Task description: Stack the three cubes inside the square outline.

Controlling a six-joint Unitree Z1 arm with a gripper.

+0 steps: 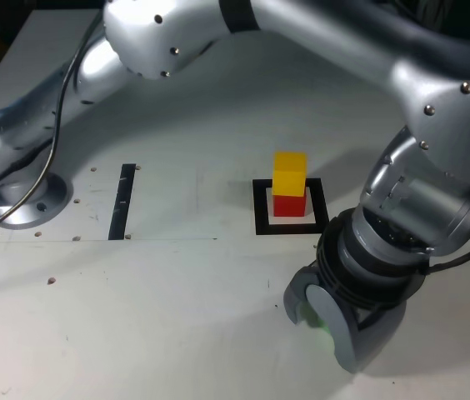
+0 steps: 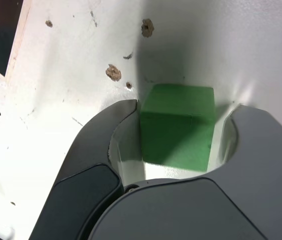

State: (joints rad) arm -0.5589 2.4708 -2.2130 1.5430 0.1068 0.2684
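- A white bench (image 1: pixel 177 283), pocked with small holes and chips, fills both views; little else of the room is shown.
- The green cube (image 2: pixel 177 125) is seen in the wrist view resting on the bench, lying between the two jaws of the hand (image 2: pixel 177 132).
- One jaw is seen touching or almost touching the cube's side; a narrow gap appears at the other, so the hand is judged closing on the cube, and a firm clamp cannot be confirmed.
- In the exterior view only a sliver of green (image 1: pixel 317 317) is shown under the lowered hand (image 1: pixel 322 321).
- The yellow cube (image 1: pixel 290 172) is stacked on the red cube (image 1: pixel 289 204), inside the square outline (image 1: pixel 261 208).
- The stack lies near the hand, further from the camera and slightly toward the exterior view's left; the next move is judged to turn on lifting the green cube above the yellow one.
- A narrow black strip (image 1: pixel 122 202) lies well apart, toward the exterior view's left, near the arm's base (image 1: pixel 20 204).
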